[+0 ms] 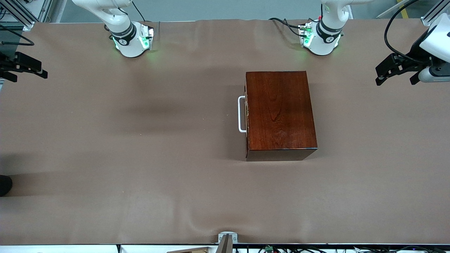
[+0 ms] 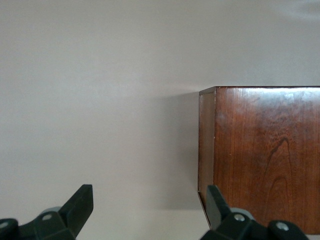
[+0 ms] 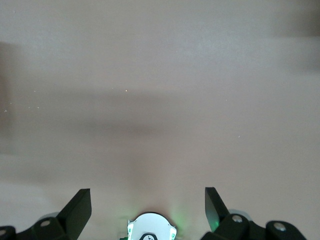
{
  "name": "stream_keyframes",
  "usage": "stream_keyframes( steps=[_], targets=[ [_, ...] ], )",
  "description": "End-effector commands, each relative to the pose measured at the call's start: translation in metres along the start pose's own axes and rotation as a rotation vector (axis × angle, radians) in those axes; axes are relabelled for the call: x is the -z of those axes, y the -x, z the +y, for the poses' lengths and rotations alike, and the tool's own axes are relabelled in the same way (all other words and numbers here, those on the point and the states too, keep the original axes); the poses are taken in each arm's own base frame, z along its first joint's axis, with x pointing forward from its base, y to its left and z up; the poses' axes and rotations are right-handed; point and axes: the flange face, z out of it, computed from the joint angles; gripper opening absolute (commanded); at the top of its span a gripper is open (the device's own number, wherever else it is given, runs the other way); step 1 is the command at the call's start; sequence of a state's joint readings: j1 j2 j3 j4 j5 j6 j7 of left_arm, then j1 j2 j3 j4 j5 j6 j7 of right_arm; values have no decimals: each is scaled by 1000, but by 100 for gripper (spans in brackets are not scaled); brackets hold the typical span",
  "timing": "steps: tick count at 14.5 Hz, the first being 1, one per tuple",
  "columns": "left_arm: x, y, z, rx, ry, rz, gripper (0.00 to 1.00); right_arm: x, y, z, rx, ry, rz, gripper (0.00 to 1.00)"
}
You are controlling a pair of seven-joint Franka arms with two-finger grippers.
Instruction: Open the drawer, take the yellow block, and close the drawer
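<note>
The glossy mahogany box (image 1: 279, 112) stands on the table toward the left arm's end. Its drawer (image 1: 247, 119) is pushed fully in, and the white bar handle (image 1: 242, 114) faces the right arm's end. The yellow block is hidden. My left gripper (image 1: 379, 75) hangs open over the table's left-arm end, apart from the box. In the left wrist view that gripper (image 2: 150, 200) is empty, with one box (image 2: 265, 155) corner beside a fingertip. My right gripper (image 1: 31, 74) waits open and empty over the right arm's end; the right wrist view shows this gripper (image 3: 148, 200) over bare cloth.
A brown cloth (image 1: 140, 158) covers the table. The two arm bases (image 1: 132, 42) (image 1: 321, 40) stand at the edge farthest from the front camera. A small grey mount (image 1: 226, 240) sits at the nearest edge. A dark object (image 1: 4, 184) pokes in at the right arm's end.
</note>
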State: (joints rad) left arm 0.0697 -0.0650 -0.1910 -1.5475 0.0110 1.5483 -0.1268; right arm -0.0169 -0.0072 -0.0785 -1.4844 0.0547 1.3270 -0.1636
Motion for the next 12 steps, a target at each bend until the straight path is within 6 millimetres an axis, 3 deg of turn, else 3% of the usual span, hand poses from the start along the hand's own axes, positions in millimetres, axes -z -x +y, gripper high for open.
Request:
stream_keyframes(
  steps=[1,8,11,12],
  targets=[
    [3,-2,-1,-1,1,-1,100,3,9,4,-1,7,4,100],
    [2,-4,-5,9,-12,-3,100,4,10,6,-4,6,4,100],
    [1,-4,-21,56,-23,-8,100,3,9,6,-3,4,3,100],
    [2,-3,-13,67,-22,-6,100,3,10,5,-2,6,1,100]
  ],
)
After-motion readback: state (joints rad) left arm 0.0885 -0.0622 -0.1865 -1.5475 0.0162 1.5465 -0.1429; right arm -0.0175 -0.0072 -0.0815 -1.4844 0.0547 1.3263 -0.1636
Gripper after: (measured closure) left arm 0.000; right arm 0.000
